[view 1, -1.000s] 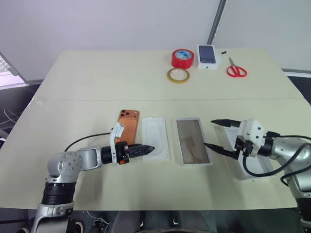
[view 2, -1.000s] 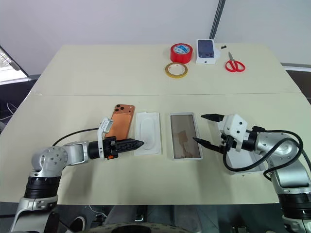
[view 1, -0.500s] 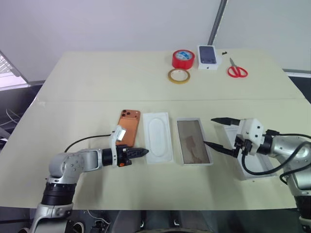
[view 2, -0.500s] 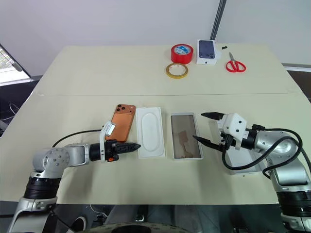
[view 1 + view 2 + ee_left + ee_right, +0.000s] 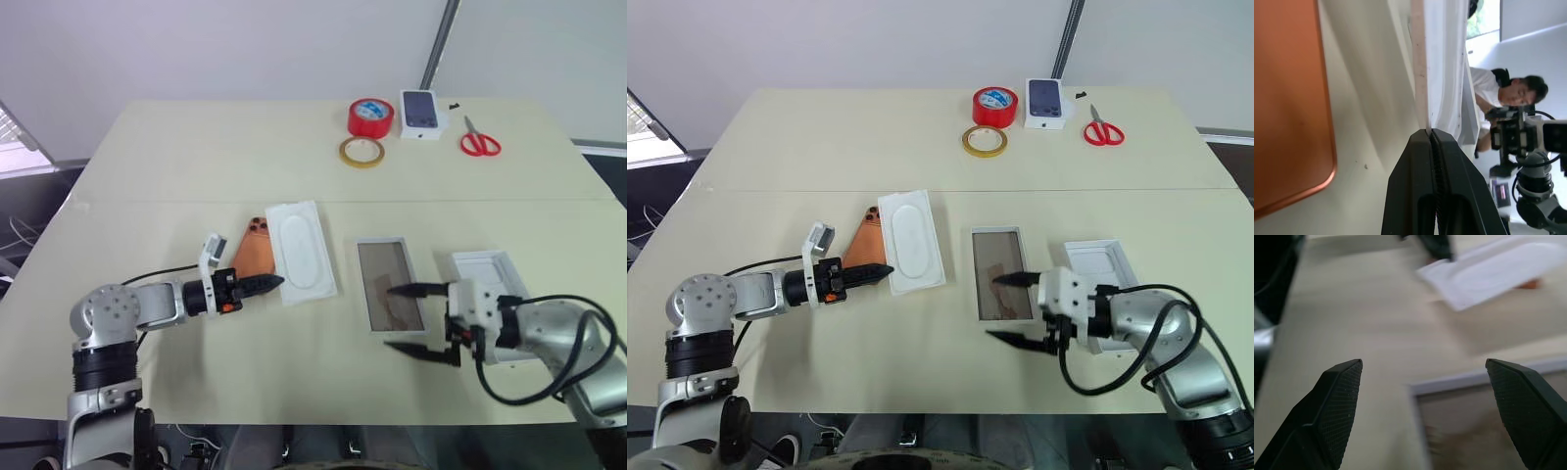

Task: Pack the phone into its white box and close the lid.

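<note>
Our left gripper (image 5: 272, 282) is pinching the near corner of the flat white insert (image 5: 302, 251), fingers pressed together on its edge, and the sheet rides tilted over the phone (image 5: 253, 253), covering its right side; we judge the insert is being held so as to bring it to the white box; our right gripper (image 5: 411, 319) hangs with its fingers spread wide at the near end of the white box (image 5: 391, 298), holding nothing, likely ready to steady that tray; the lid (image 5: 488, 279) lies just beyond the right arm, open side up; the insert lay beside the phone before; red tape (image 5: 368, 117), a tan tape ring (image 5: 361, 152), scissors (image 5: 479, 142) and a small printed box (image 5: 419, 112) sit well apart at the far edge of the table (image 5: 196, 157)
</note>
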`<state>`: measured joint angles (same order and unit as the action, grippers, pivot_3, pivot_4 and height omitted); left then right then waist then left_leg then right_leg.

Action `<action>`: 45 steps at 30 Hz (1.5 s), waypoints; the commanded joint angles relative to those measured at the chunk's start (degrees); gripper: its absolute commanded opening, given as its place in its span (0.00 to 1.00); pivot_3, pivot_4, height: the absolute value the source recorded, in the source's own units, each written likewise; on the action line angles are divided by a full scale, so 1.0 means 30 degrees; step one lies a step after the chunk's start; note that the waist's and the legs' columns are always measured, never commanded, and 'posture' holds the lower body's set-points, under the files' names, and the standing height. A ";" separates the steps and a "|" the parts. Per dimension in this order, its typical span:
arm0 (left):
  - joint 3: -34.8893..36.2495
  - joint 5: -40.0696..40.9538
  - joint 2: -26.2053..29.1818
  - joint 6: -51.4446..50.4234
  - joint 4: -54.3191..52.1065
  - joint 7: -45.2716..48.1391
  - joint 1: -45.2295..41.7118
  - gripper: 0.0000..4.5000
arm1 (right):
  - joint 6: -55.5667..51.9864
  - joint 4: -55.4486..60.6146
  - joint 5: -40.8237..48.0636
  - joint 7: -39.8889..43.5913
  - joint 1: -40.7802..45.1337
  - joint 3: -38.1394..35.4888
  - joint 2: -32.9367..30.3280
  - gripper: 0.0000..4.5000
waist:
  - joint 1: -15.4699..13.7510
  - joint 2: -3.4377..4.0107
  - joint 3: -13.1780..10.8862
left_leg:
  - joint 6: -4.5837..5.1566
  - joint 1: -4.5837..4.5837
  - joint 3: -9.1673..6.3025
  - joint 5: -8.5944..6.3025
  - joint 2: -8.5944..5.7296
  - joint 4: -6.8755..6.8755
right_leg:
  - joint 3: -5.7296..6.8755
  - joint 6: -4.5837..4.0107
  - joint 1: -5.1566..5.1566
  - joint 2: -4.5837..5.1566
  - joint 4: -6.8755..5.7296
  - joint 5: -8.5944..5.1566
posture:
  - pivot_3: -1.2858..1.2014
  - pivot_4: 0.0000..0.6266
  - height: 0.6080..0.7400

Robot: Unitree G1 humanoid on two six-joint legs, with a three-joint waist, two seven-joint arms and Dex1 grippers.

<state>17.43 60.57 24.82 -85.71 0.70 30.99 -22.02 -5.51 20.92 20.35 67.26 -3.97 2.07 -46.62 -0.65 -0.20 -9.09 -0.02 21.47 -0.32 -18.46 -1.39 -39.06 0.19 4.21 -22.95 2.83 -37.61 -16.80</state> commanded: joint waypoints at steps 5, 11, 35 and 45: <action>-0.0260 0.0022 0.0698 0.0460 -0.1197 0.0476 -0.0074 0.00 | 0.2694 -0.2842 -0.2981 0.0727 0.1459 0.1742 -0.0352 0.82 | 0.0058 -0.0011 -0.0008 | -0.0010 -0.0003 0.0000 0.0004 0.0001 0.0003 | 0.0000 -0.0003 -0.0007 0.0000 -0.0001 -0.0001 | 0.52 0.24 1.00; -0.0223 0.0249 0.0383 0.0613 -0.1717 0.0128 -0.0030 0.00 | 0.3045 -0.3891 -0.3412 0.1037 0.2710 0.2214 -0.0206 0.18 | 0.0013 -0.0015 -0.0010 | -0.0012 0.0002 -0.0001 0.0005 0.0001 0.0004 | 0.0000 -0.0003 -0.0011 0.0000 0.0000 -0.0002 | 0.52 0.24 1.00; -0.0671 -0.0271 -0.1052 0.1408 -0.0870 -0.0614 -0.1781 0.00 | -0.0013 -0.3532 -0.3701 -0.1842 0.6602 0.3241 0.3770 0.84 | 0.0028 -0.0069 -0.0042 | -0.0142 0.0033 0.0000 0.0078 -0.0012 0.0006 | 0.0001 0.0000 -0.0054 -0.0002 -0.0016 0.0001 | 0.52 0.24 1.00; -0.2810 -0.1241 -0.1878 0.2139 -0.0724 -0.0378 -0.1611 0.00 | 0.0544 -0.3997 -0.1418 -0.0967 0.3649 -0.1899 0.0238 0.84 | 0.0042 -0.0083 -0.0050 | -0.0053 0.0038 0.0000 0.0028 -0.0011 0.0009 | 0.0000 0.0000 -0.0046 0.0000 -0.0004 0.0000 | 0.52 0.24 1.00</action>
<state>9.85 57.42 19.30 -80.25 -0.57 28.88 -26.71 -5.41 8.66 14.85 63.80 7.02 -1.53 -45.30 -0.52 -0.45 -9.24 -0.18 21.58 -0.32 -18.38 -1.41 -39.02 0.19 4.21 -23.08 2.82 -37.62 -16.79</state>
